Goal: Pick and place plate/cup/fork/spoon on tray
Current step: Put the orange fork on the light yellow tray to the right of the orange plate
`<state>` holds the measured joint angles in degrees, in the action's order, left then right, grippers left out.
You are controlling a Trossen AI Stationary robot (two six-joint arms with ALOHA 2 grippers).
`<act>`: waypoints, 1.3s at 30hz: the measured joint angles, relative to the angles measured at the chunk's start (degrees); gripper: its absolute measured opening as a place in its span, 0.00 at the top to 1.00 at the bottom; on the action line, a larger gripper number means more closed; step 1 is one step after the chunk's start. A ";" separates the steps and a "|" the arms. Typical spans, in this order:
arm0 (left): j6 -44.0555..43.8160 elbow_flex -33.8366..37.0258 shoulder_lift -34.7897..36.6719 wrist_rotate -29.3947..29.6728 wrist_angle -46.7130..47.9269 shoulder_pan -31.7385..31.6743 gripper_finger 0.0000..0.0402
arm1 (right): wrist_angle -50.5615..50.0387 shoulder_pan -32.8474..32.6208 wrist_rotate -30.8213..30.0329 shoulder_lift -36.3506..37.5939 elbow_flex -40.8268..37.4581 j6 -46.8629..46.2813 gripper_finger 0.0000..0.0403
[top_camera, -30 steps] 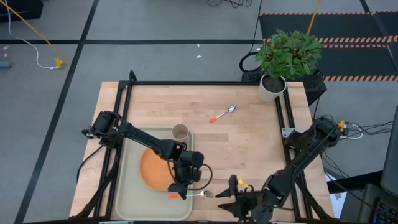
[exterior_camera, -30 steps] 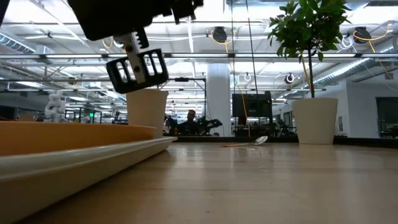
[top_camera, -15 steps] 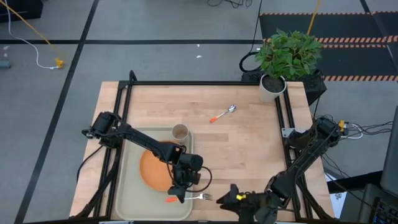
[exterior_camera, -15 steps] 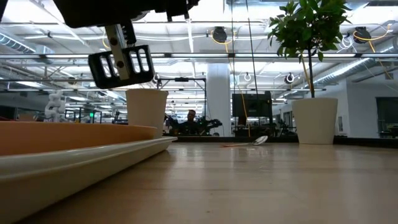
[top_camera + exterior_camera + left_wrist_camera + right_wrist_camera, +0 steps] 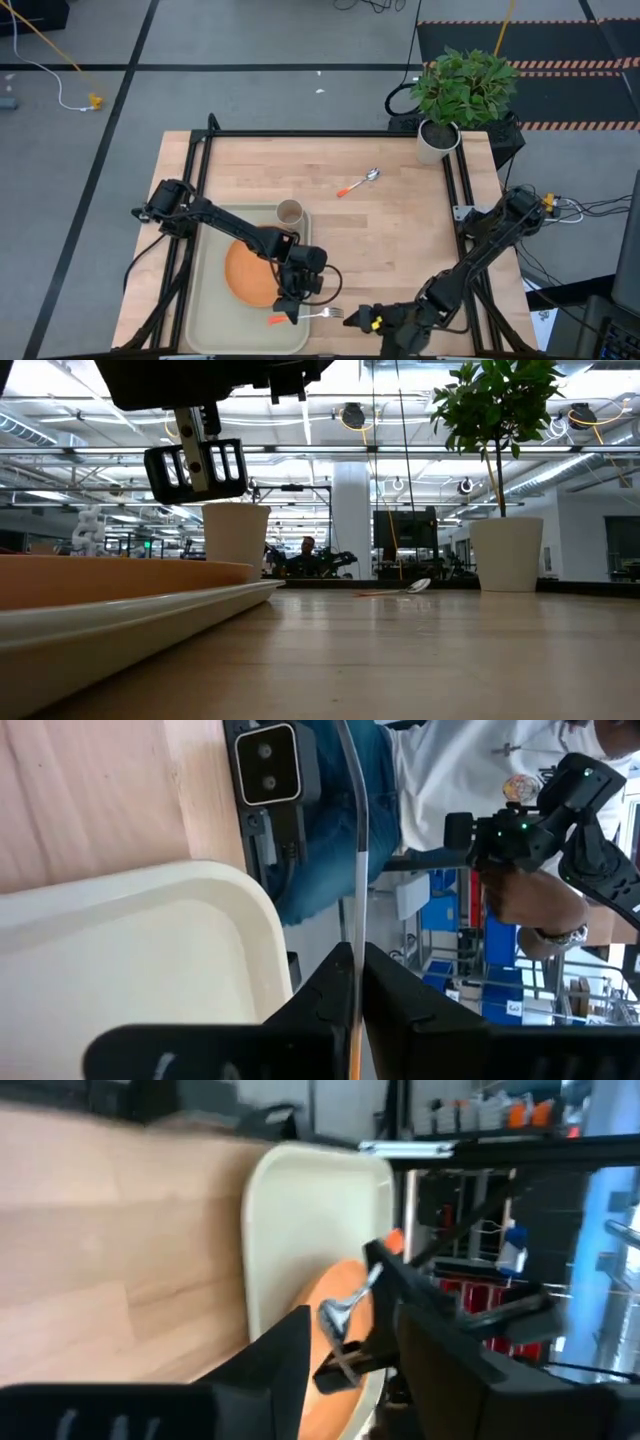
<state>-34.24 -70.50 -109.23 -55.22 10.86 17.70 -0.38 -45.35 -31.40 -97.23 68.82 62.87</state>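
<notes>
The tray (image 5: 212,318) sits at the table's near left, carrying the plate (image 5: 246,272) in its middle and the cup (image 5: 289,212) at its far right corner. Over the tray's right rim the left gripper (image 5: 288,312) pinches the fork (image 5: 318,314), tines poking rightward. The right gripper (image 5: 368,322) hovers just beside those tines, fingers spread. The spoon (image 5: 358,183) lies well apart, mid-table.
</notes>
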 joint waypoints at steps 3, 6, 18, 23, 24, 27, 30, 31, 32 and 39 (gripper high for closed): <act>0.00 0.00 0.00 0.12 0.00 -0.04 0.95 | -0.78 0.70 0.13 -1.84 0.00 1.98 0.67; -0.49 0.00 0.00 0.42 0.36 -0.27 0.98 | -0.54 1.14 -0.10 -4.09 0.00 5.90 0.68; -2.36 0.00 -0.07 0.85 -0.03 -0.38 0.98 | 2.68 1.80 -4.61 -6.49 -0.09 19.56 0.71; -2.49 0.00 -0.07 0.87 0.00 -0.38 0.95 | 2.76 2.21 -4.95 -6.47 -0.09 21.81 0.77; -2.49 0.00 -0.07 0.86 0.00 -0.38 0.95 | 3.21 2.21 -5.64 -6.48 -0.09 22.26 0.78; -2.20 0.00 -0.07 0.85 0.02 -0.38 0.97 | 4.64 2.21 -6.52 -6.42 -0.07 22.89 0.80; -2.03 0.00 -0.07 0.85 0.02 -0.38 0.98 | 6.05 2.19 -7.70 -6.44 -0.07 23.36 0.81; -1.99 0.00 -0.07 0.86 0.02 -0.38 0.97 | 6.09 2.19 -7.76 -6.44 -0.07 23.62 0.82; -1.86 0.00 -0.07 0.87 0.02 -0.38 0.96 | 6.16 2.19 -7.79 -6.42 -0.07 23.68 0.82; -1.93 -0.04 0.00 1.26 -0.24 -0.38 0.96 | 5.29 2.17 -8.87 -6.44 -0.52 23.51 0.98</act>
<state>-36.17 -70.54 -109.23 -53.96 10.62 17.32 4.91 -43.18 -40.27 -103.68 68.29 86.39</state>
